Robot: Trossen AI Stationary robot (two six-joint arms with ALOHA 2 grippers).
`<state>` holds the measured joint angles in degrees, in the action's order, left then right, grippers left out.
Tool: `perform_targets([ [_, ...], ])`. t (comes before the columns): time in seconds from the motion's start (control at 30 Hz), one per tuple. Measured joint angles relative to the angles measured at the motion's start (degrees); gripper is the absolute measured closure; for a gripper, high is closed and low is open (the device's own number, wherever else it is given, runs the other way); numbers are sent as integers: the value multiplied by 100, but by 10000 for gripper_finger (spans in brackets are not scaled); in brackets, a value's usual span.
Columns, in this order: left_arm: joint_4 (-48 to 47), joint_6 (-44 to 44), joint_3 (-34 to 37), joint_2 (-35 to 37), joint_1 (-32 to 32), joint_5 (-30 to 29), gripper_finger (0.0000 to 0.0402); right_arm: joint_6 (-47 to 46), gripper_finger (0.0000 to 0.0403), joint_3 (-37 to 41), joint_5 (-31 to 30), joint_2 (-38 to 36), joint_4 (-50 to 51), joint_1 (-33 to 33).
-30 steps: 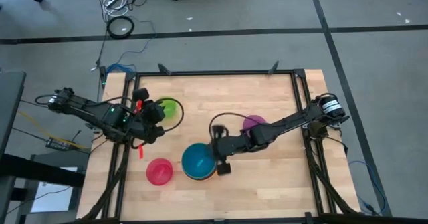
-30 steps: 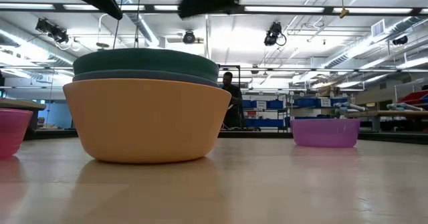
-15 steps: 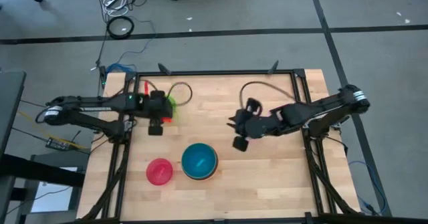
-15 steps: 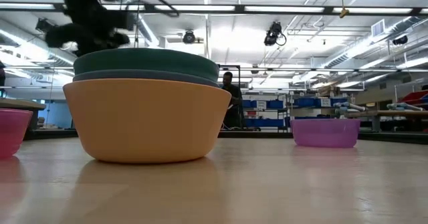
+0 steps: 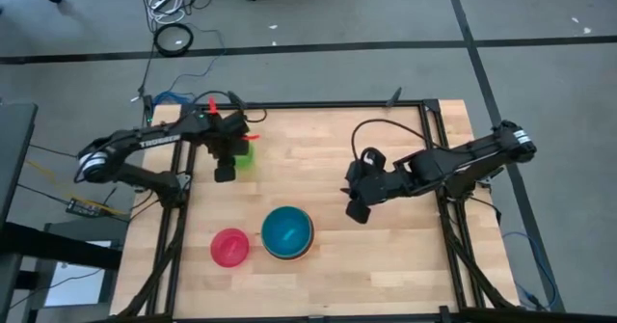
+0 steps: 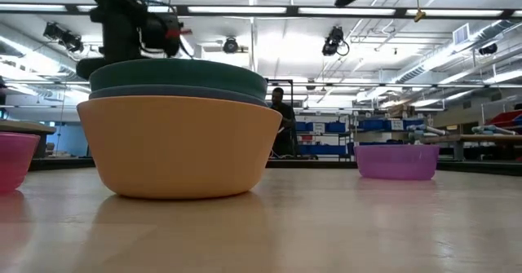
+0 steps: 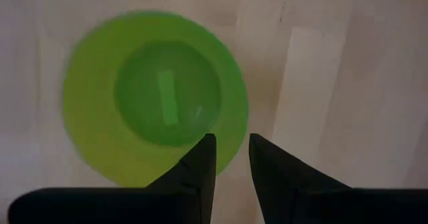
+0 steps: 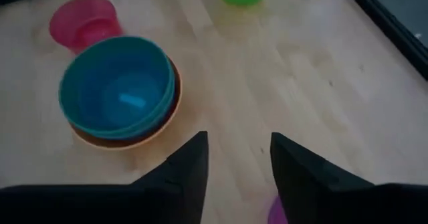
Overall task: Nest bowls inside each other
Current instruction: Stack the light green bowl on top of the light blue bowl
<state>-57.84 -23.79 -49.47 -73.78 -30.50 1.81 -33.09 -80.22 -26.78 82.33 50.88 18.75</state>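
A nested stack [image 5: 287, 231] stands near the table's front middle: an orange bowl [image 6: 179, 147] holds a blue one and a teal one [image 8: 117, 83]. The red-pink bowl [image 5: 229, 248] rests on its base to the left of the stack. At the far left stands the lime green bowl [image 7: 154, 97]. My left gripper [image 7: 231, 147] points down, open, above that bowl's rim. My right gripper [image 8: 237, 144] hangs open and empty, high over the table's right half. My right arm hides the purple bowl [image 6: 397, 160] in the high view.
Black frame rails [image 5: 429, 149] run along the table's edges. Bare wood [image 5: 308, 159] lies between the two arms and along the front right. In the low view a person [image 6: 281, 114] stands far off in the room behind.
My right gripper has left the stack's right rim, gone up and toward the table's right and far side, and rolled. My left gripper has turned to point down and sunk over the lime green bowl. No bowl has moved.
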Motion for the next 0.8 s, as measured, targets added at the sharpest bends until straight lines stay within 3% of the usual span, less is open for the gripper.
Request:
perform_targets([
  [0.27,44,-17,2,-557,9,105,302,-279,225,389,7,98,-86,-1],
  [0.8,1047,-13,2,-1612,13,-58,306,-478,222,699,13,96,-205,-5],
])
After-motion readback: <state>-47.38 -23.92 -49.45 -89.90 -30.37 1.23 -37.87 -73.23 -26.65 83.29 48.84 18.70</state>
